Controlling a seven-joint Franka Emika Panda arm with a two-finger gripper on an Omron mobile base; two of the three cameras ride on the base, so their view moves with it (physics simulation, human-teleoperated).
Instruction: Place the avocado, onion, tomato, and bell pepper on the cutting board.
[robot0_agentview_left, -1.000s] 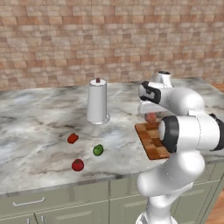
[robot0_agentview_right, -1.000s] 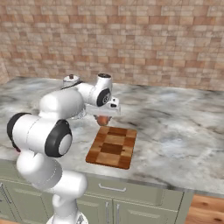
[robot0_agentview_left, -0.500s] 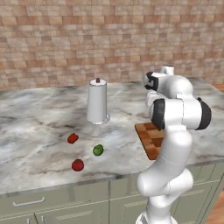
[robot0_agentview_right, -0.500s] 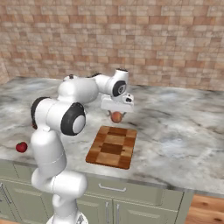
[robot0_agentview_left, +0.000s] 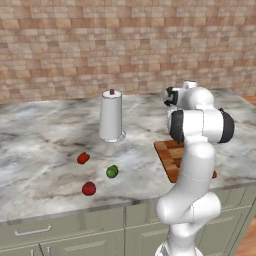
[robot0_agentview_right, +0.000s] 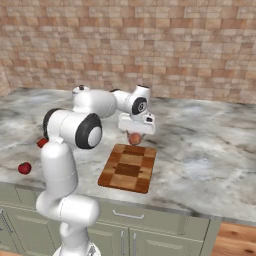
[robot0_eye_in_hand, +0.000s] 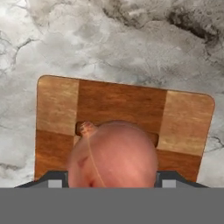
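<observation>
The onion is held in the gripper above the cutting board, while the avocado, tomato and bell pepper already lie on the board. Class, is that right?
Not quite. The gripper does hold the onion above the cutting board, but the left base view shows the avocado, tomato and bell pepper lying on the marble counter, well away from the board.

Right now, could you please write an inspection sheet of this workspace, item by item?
Surface: grey marble counter, no spills seen.
Job's things: onion in the gripper, above the far end of the cutting board; bell pepper, avocado and tomato on the counter, apart from each other, off the board.
Clutter: white canister, upright.
Grippers: gripper shut on the onion.
Cables: nothing seen.
Surroundings: brick wall behind, green cabinets below.
</observation>
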